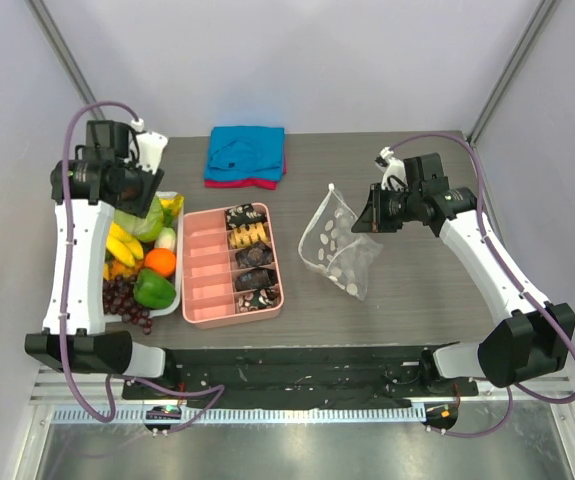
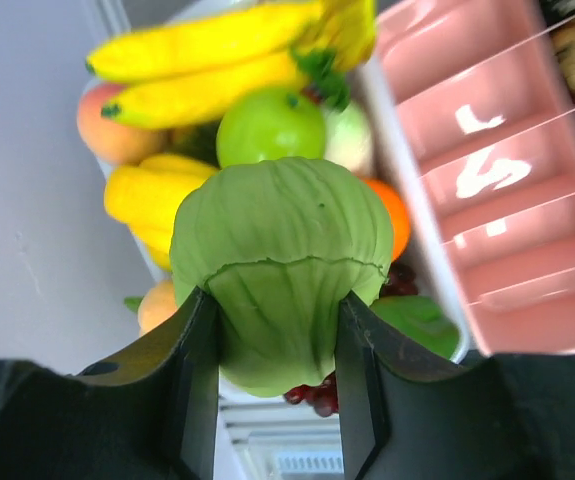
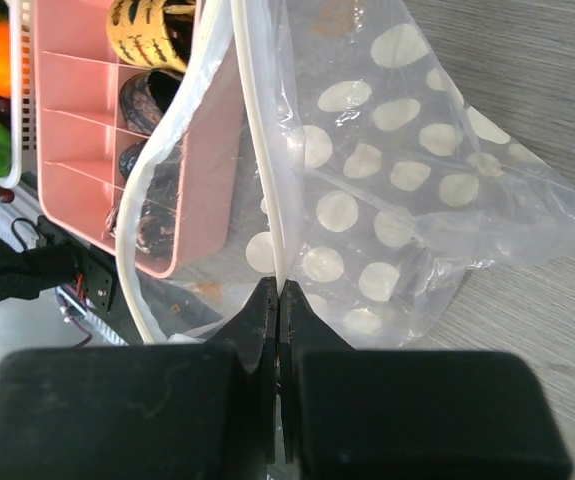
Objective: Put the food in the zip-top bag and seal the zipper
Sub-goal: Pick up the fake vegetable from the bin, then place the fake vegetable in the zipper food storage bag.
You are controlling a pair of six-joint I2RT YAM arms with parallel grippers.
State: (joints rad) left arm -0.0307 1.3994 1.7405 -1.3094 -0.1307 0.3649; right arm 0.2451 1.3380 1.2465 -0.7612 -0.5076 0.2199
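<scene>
The clear zip-top bag (image 1: 339, 245) with white dots lies right of the pink box, its mouth lifted. My right gripper (image 1: 369, 218) is shut on the zipper (image 3: 264, 170) strip at the mouth edge, seen in the right wrist view (image 3: 279, 295). The bag (image 3: 387, 190) hangs open beyond my fingers. My left gripper (image 1: 150, 208) is shut on a green leafy vegetable (image 2: 282, 260) and holds it over the white fruit tray (image 1: 172, 300). My left gripper (image 2: 275, 340) clamps the vegetable's stem end.
The tray holds bananas (image 1: 122, 245), an orange (image 1: 160, 261), a green pepper (image 1: 153, 289) and grapes (image 1: 127, 303). A pink compartment box (image 1: 232, 265) sits between tray and bag. A folded blue and red cloth (image 1: 246, 156) lies at the back.
</scene>
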